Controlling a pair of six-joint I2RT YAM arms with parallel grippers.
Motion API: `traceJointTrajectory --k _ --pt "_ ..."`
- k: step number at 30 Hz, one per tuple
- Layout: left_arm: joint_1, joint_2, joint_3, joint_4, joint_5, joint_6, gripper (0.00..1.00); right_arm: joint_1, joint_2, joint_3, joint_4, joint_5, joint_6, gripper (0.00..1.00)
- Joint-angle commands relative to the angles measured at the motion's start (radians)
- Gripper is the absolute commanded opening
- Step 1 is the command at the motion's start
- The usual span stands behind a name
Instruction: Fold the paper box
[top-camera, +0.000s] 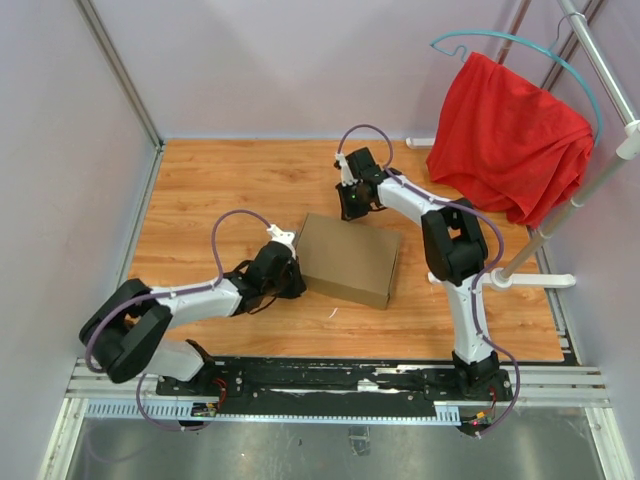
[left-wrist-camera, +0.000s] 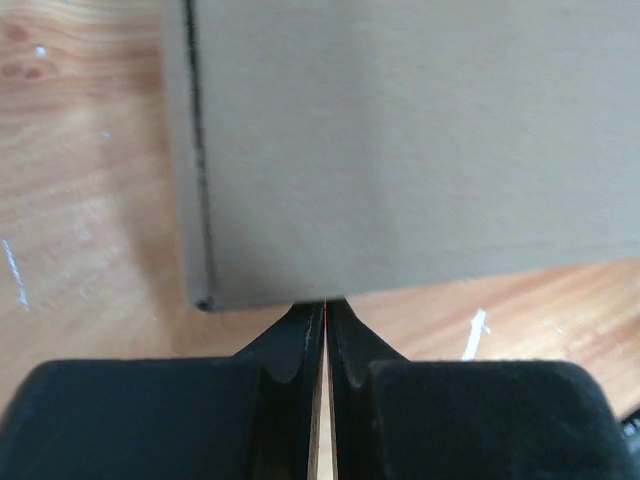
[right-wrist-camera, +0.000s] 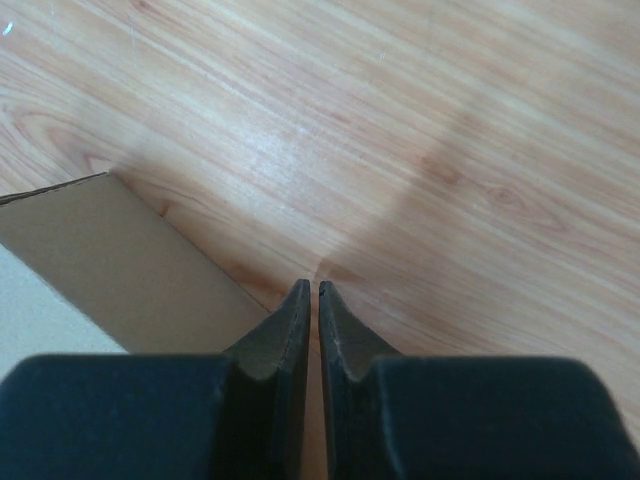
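so the plain brown cardboard box (top-camera: 348, 260) sits closed on the wooden worktop (top-camera: 230, 180), left claw (left-wrist-camera: 326, 306) and right claw (right-wrist-camera: 314, 290) both pressed together, empty, tips right by its edges

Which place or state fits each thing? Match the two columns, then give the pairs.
1 box
2 cloth
3 left pincer
4 right pincer

A shut, by the box's far edge
B lying in the middle of the table
C hung up, far right
D shut, at the box's left edge

Pairs: 1-B, 2-C, 3-D, 4-A
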Motion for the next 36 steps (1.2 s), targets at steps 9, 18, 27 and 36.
traceJointTrajectory --k 9,18,27,36 --pt "-0.211 -0.222 -0.008 0.093 0.027 -0.038 0.12 -0.058 -0.116 -0.154 -0.075 0.163 0.155 0.06" --pt "-0.386 0.039 0.122 0.161 0.038 -0.032 0.11 -0.117 -0.207 -0.350 -0.023 0.171 0.156 0.06" --pt "-0.409 0.224 0.198 0.267 0.053 -0.053 0.10 -0.114 -0.202 -0.380 -0.002 0.063 0.133 0.06" --pt "-0.411 0.355 0.252 0.317 -0.052 -0.061 0.11 -0.070 -0.201 -0.360 -0.028 0.018 0.087 0.06"
